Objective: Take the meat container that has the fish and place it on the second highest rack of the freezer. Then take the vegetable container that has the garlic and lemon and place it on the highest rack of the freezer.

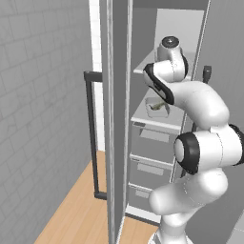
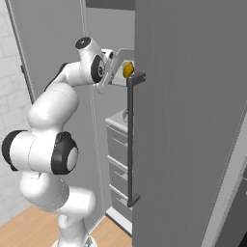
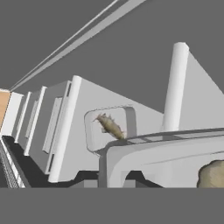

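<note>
Two containers show inside the open freezer (image 1: 157, 143). The fish container (image 1: 157, 107) sits on the second highest rack (image 1: 143, 116), above the stack of drawers (image 1: 150, 140); the fish (image 3: 110, 126) lies inside it. The vegetable container (image 3: 162, 153) is up at the highest rack (image 1: 143, 69), with the arm (image 1: 200, 105) reaching in to it; from the right, a yellow lemon (image 2: 127, 70) shows in it just behind the door handle (image 2: 130, 140). In the hand view its pale rim crosses right in front of the pincer, and a brownish lump (image 3: 213, 175) lies in it at lower right. The pincer is nearly closed and seems clamped on the vegetable container's rim, though the fingertips themselves are hidden.
</note>
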Motion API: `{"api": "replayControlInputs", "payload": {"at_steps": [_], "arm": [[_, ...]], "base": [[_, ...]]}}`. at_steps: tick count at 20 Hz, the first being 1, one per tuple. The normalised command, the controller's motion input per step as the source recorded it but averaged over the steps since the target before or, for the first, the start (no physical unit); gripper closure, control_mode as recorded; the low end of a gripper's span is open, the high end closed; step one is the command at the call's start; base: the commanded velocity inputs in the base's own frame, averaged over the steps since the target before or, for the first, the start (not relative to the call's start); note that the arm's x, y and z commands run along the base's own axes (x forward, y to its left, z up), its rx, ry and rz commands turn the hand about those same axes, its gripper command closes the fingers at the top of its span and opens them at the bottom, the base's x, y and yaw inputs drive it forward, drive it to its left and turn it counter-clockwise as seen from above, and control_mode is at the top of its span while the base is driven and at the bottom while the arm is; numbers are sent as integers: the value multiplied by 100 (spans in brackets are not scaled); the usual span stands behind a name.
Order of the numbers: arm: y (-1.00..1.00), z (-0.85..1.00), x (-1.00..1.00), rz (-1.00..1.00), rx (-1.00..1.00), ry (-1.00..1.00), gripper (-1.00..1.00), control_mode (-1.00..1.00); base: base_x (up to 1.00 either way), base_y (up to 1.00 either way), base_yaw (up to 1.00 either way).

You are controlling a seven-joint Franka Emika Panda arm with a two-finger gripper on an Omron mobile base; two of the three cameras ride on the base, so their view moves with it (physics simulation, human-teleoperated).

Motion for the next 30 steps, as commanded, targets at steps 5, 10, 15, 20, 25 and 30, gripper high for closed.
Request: {"api": "replayControlInputs", "payload": {"at_steps": [5,10,15,20,25,30], "arm": [[-9,4,66,0,0,0,100,-100],[-27,20,67,0,0,0,100,-100],[-36,5,66,0,0,0,100,-100],[-32,0,68,0,0,0,100,-100],[-9,-2,57,0,0,6,100,-100],[-2,-33,9,0,0,2,-100,-100]], "base": [[0,0,0],[0,0,0],[0,0,0],[0,0,0],[0,0,0],[0,0,0]]}}
